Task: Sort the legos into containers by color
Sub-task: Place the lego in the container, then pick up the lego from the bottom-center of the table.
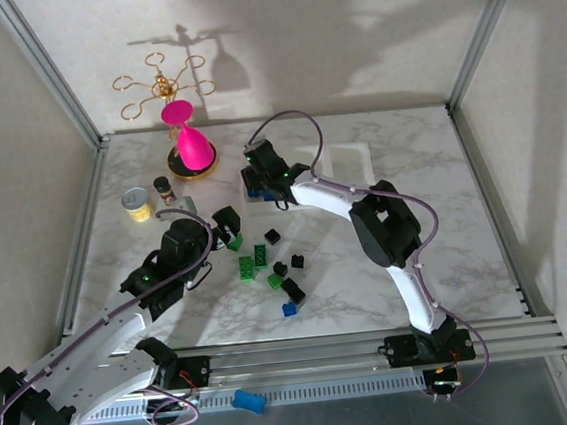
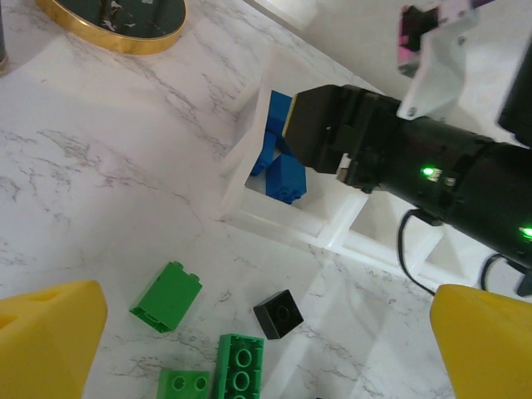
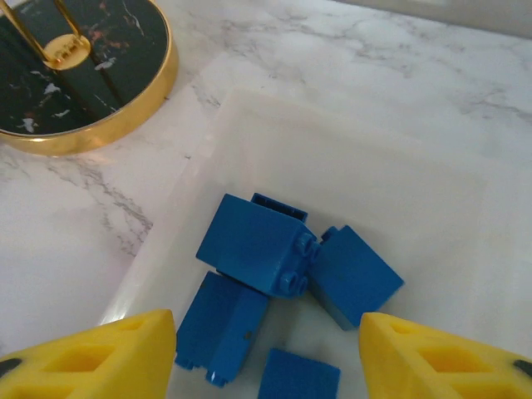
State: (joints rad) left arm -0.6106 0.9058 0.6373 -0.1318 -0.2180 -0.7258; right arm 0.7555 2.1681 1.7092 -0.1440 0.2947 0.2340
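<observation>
The left arm at seven o'clock and right arm at five o'clock share white links, bulky black joint housings and a looping lilac-grey cable. Green lights glow on black wrists. Gripper fingers are bright yellow.

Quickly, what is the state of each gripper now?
Left gripper: open, holding nothing.
Right gripper: open, empty, above the blue bricks in the tray.

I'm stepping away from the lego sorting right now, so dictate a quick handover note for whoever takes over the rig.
Left gripper: open, empty, over small green plastic bricks and a small black plastic brick.
Right gripper: open, empty, above the end compartment of the clear plastic three-compartment tray.
Done: several small blue plastic bricks lie in that compartment.
Left: green and black bricks plus one loose blue brick on the white marble table.
</observation>
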